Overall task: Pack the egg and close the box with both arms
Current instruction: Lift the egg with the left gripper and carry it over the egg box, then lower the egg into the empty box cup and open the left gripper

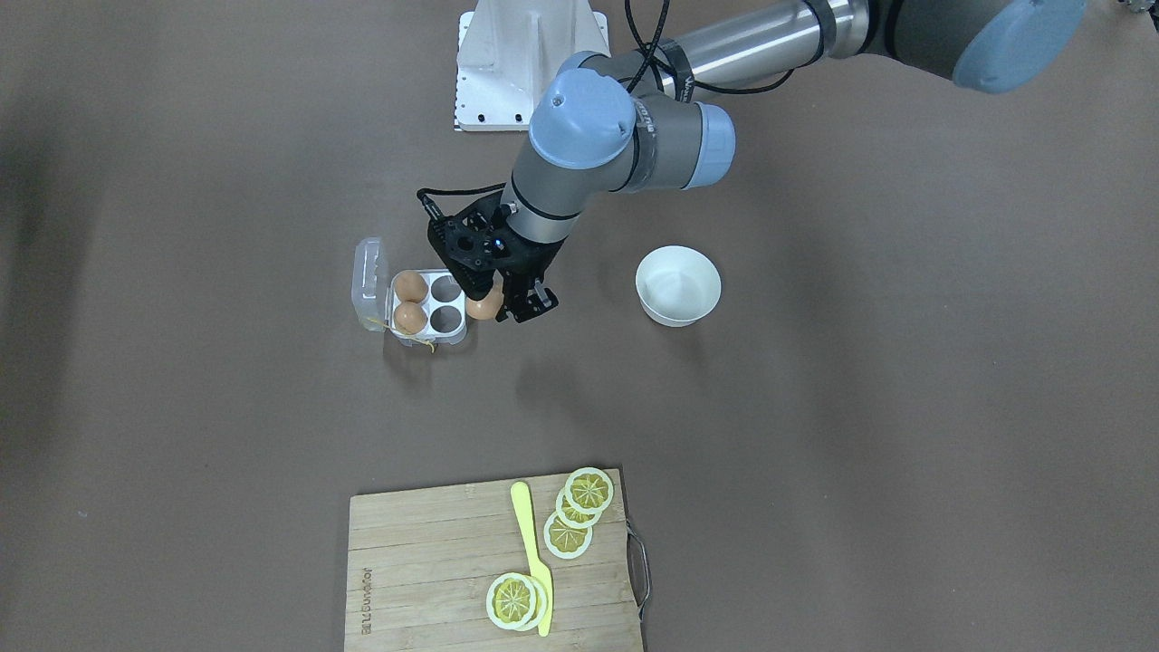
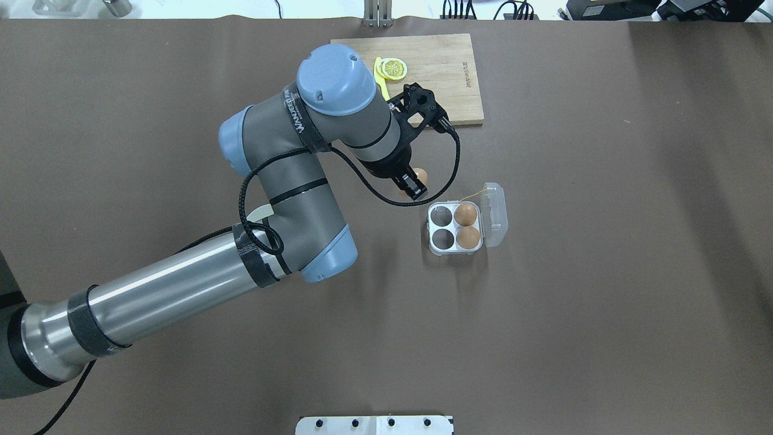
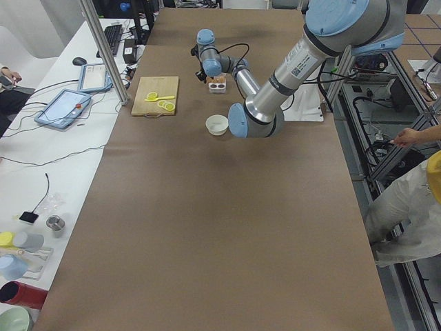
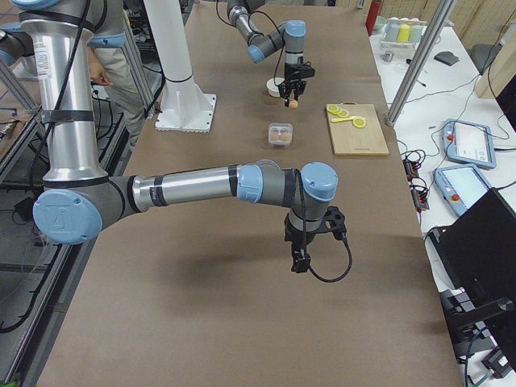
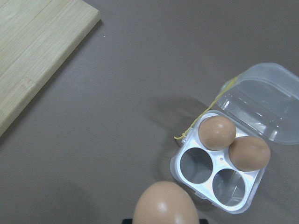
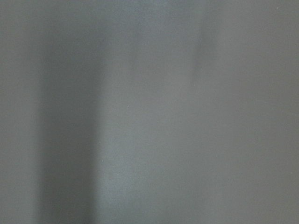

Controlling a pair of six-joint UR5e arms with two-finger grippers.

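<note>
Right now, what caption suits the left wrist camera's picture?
The gripped egg hovers beside the open box: two cells filled, two empty, cutting board nearby.

egg (image 1: 485, 309): light brown; plain; faint sheen
box (image 1: 427, 302): pale grey-white tray; clear lid (image 1: 367, 282); yellow string (image 1: 418, 341)
two other eggs (image 1: 410, 286): the same light brown; unmarked
left arm (image 1: 625, 136): grey and silver tubes; light-blue joint caps; black cables
left gripper (image 1: 498, 305): black
bowl (image 1: 678, 312): plain white
cutting board (image 1: 426, 561): pale wood; striped grain
lemon slices (image 1: 589, 490): yellow; white rims; spoke pattern
knife (image 1: 530, 539): pale yellow
table (image 1: 905, 407): matt brown; unpatterned
stand (image 1: 530, 54): white
</note>
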